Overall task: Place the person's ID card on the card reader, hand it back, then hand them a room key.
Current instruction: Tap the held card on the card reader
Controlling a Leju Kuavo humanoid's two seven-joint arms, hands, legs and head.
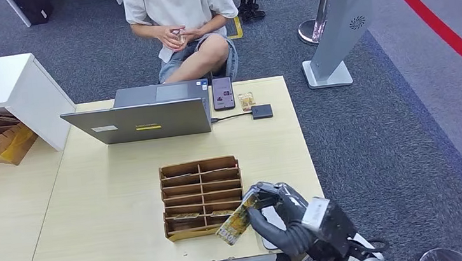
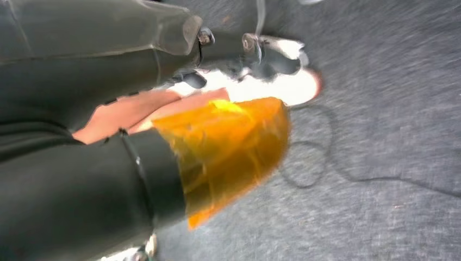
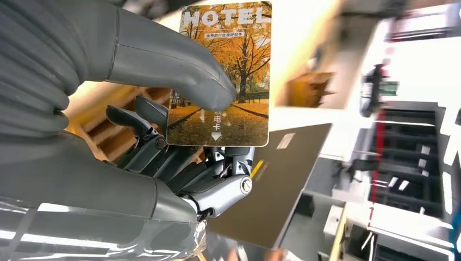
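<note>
— What surrounds the desk?
— Grey carpet (image 1: 371, 149), with a red stripe (image 1: 442, 30) crossing its far right corner.
— Furniture?
— A pale wood tabletop (image 1: 115, 212), a white cabinet (image 1: 13, 90) at its left edge, and a grey standing panel (image 1: 340, 24) beyond its far right corner.

Grey ribbed cover, thick grey thumb and darker fingers on the right hand (image 3: 163, 136) (silver screw at a knuckle).

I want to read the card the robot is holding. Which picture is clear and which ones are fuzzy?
Right wrist view: the room key card pinched by the right hand is sharp, HOTEL readable, though the background is washed out by glare and smeared. Left wrist view: motion-blurred, carpet streaky. Head view: evenly lit, but the card is too small to read.
</note>
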